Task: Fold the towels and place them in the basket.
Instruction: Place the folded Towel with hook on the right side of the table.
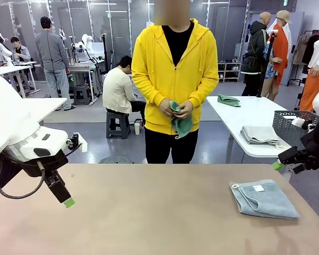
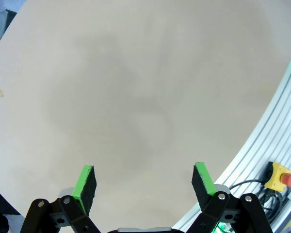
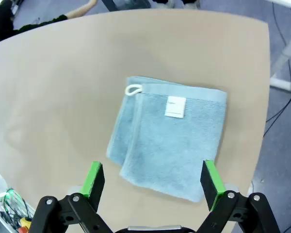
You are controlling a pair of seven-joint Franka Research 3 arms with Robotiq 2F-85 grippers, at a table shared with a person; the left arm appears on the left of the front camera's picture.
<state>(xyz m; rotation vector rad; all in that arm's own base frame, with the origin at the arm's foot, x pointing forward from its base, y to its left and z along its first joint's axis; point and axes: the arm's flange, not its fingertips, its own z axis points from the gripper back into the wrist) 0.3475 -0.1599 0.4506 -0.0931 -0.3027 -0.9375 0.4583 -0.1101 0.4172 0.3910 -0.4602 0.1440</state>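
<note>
Front view: person (image 1: pixel 170 69) holds sea-green towel (image 1: pixel 182 125).

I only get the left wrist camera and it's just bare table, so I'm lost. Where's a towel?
Observer: A folded grey-blue towel lies on the table, on the robot's right side.
Operator: Is a gripper holding it?
Observer: No. The right gripper hangs open above it, not touching.
Operator: Where's the basket?
Observer: The basket stands on the white table beyond, at the right.
</note>
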